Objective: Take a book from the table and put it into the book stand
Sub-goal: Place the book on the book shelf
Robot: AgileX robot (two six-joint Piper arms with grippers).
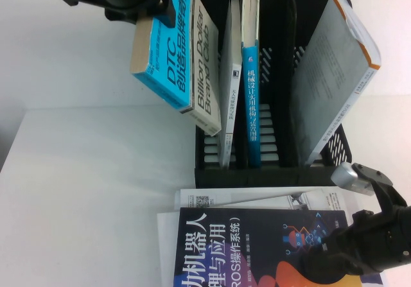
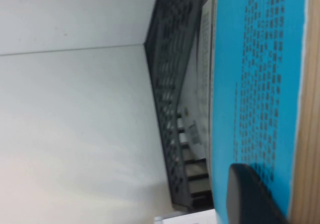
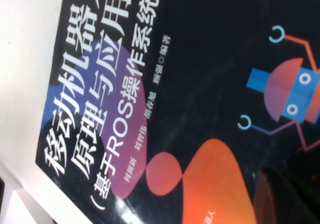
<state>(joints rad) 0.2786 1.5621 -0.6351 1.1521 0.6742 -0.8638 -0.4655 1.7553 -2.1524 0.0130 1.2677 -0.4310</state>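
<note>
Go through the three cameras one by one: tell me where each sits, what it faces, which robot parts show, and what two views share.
High view: raised on the robot's side, looking down at the book stand and table; left gripper holds the book, right gripper hovers low right.
Left wrist view: on the left arm, along the book's blue cover toward the stand; one dark finger shows.
Right wrist view: on the right arm, facing the navy robot book.
Shared: high and left wrist views both show the book.

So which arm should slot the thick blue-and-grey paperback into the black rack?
Left. The left gripper already holds the thick blue-and-grey paperback tilted over the black slotted rack; the right gripper hovers over the dark navy robot-picture book.
</note>
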